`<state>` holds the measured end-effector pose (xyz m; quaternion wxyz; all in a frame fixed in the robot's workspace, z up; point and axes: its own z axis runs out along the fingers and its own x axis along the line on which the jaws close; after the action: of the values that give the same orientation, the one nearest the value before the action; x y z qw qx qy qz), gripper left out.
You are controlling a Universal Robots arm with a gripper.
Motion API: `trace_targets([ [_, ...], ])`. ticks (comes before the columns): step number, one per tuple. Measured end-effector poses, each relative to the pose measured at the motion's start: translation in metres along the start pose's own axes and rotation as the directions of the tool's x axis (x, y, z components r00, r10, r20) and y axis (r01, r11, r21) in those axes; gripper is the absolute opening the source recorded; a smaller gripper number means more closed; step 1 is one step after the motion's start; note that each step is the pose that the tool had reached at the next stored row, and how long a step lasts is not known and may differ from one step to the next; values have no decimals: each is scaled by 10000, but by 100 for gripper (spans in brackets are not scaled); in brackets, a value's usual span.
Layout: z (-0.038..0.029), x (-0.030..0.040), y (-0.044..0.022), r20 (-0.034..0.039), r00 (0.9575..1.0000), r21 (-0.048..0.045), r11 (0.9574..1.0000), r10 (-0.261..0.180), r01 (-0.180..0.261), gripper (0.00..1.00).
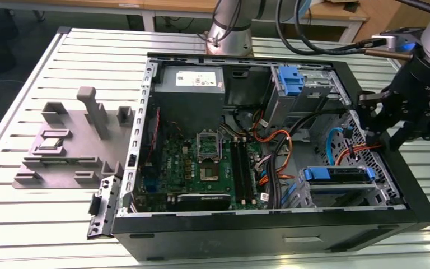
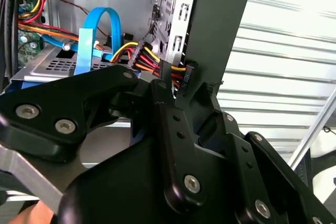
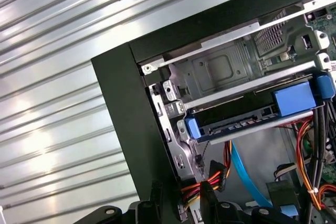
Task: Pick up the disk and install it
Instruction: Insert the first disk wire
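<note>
1. Exterior view: sitting open on the slatted table (image 1: 65, 224), the computer case (image 1: 275, 235); hovering over the case's wall on the exterior view's right, the gripper (image 1: 375, 126). Lying in the lower drive bay near the case's front corner, the disk (image 1: 338, 175) in its blue carrier.
2. Second wrist view: straddling the case wall, fingers (image 2: 168, 124) parted narrowly, gripping nothing; bunching just beyond them, red-yellow power wires (image 2: 144, 56).
3. First wrist view: showing the disk (image 3: 252, 111) seated in the bay, well apart from the fingertips (image 3: 210, 203).
</note>
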<state>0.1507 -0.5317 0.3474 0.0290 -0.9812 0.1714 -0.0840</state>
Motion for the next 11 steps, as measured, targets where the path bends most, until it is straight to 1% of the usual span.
trace_targets([
  [2, 4, 0, 0, -57, 10000, 19, 10000, -73, 74, 42],
  [6, 4, -1, 0, -94, 9992, 91, 9992, -385, 386, 42],
  [7, 5, -1, 0, -116, 9989, 110, 9989, -446, 447, 42],
  [9, 4, -2, 1, -203, 9984, 148, 9985, -525, 528, 42],
  [11, 2, -13, 4, -334, 9979, 187, 9983, -552, 559, 42],
])
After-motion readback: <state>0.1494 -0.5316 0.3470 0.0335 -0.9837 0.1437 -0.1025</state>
